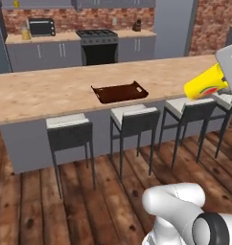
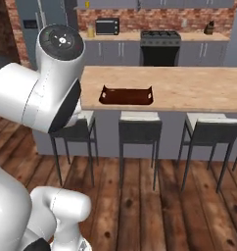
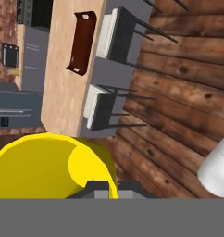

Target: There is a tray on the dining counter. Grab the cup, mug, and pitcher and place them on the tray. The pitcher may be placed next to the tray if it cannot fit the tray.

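Note:
My gripper (image 1: 224, 76) is shut on the cup (image 1: 205, 84), a bright yellow tumbler with a red fruit picture. I hold it tilted on its side in the air, above the stools at the right end of the dining counter (image 1: 46, 91). In the hand view the cup's (image 3: 49, 166) open yellow mouth sits just above my fingertips (image 3: 97, 187). The dark brown tray (image 1: 119, 92) lies at the counter's near edge, left of the cup, and also shows as tray (image 2: 126, 95) and tray (image 3: 81, 41). A small yellowish pitcher (image 1: 25, 32) stands on the far grey counter. The mug is out of view.
Several grey stools (image 1: 70, 130) line the near side of the dining counter (image 2: 189, 88). A black stove (image 1: 97, 44) and a black microwave (image 1: 41, 27) sit against the brick wall. My own arm (image 2: 47, 83) blocks the left of the right base view.

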